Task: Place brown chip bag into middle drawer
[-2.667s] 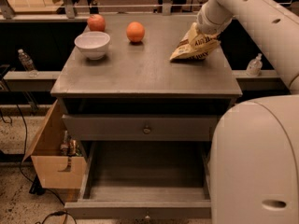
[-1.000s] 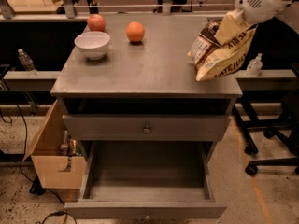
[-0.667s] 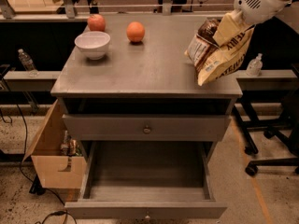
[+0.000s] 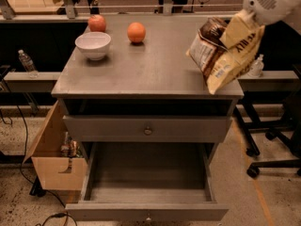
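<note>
An open brown cardboard box [image 4: 49,166] stands on the floor, left of the grey wooden surface [image 4: 155,74]. At its back left sit a round white bowl [image 4: 93,44], a red apple [image 4: 97,22] and an orange fruit [image 4: 136,32]. Under the closed grey drawer face [image 4: 117,128], the wide grey middle drawer [image 4: 148,173] is pulled out. At the right, the wrinkly tan-and-brown chip bag [image 4: 225,55] hangs tilted over the surface's front right corner, its top clamped in the white arm's tool [image 4: 248,19].
</note>
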Available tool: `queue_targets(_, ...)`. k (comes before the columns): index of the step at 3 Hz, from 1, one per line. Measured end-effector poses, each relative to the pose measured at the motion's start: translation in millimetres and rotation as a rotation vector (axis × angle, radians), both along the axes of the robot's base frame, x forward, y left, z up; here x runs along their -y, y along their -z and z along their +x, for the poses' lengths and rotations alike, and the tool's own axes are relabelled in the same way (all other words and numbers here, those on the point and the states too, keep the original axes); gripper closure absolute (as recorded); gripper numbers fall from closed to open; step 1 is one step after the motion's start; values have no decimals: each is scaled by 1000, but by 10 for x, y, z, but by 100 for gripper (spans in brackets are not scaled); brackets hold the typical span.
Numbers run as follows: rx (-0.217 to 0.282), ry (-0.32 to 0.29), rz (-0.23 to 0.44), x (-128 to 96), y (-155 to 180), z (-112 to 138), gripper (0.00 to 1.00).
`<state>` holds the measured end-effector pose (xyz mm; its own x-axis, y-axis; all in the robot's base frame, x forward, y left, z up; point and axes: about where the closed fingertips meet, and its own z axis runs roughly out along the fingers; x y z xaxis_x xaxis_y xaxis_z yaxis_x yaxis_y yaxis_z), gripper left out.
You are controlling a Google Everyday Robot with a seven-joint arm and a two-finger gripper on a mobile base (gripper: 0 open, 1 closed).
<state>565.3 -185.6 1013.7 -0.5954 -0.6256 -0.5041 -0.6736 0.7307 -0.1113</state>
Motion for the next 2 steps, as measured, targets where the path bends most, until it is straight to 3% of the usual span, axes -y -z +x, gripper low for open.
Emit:
queue_targets(1, 22, -85, -45, 27, 22, -498, 100)
queue_targets(2, -14, -138, -68, 57, 288, -821, 100)
